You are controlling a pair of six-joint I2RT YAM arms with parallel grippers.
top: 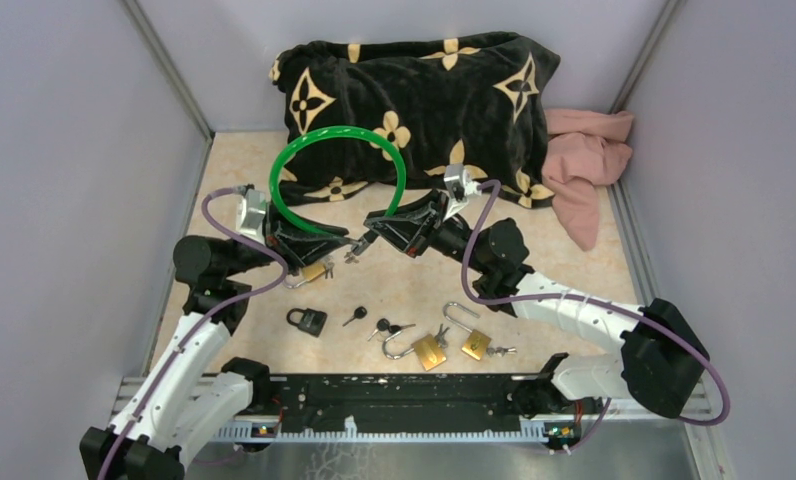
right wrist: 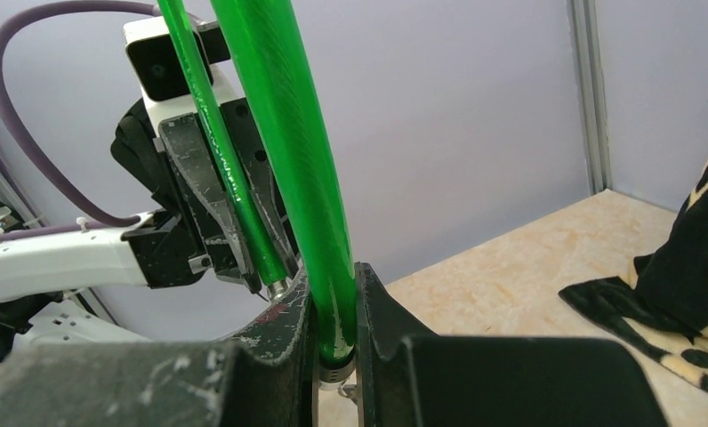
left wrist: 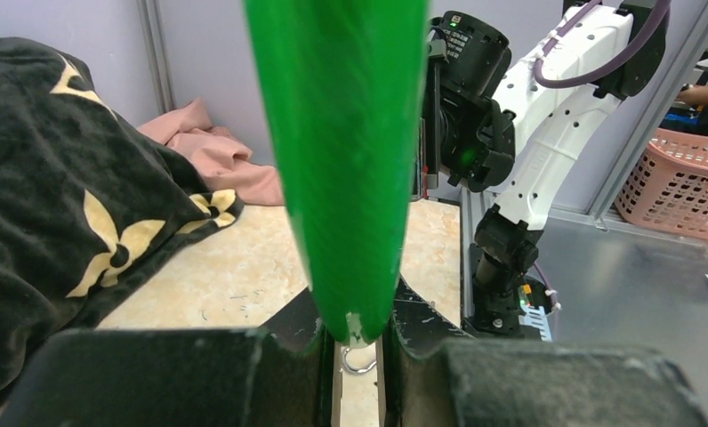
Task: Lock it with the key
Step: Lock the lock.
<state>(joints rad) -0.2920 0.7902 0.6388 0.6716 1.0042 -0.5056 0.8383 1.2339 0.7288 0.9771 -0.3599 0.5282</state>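
At green cable lock ends: left pincer, right pincer, both clenched on it.

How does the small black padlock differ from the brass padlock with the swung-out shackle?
The black padlock has its shackle shut; the brass padlock has its silver shackle swung open. The black one lies left of the loose keys, the brass one right. Both lie flat on the table.

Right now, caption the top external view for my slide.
Left gripper and right gripper each clamp an end of the green cable loop near a brass padlock.
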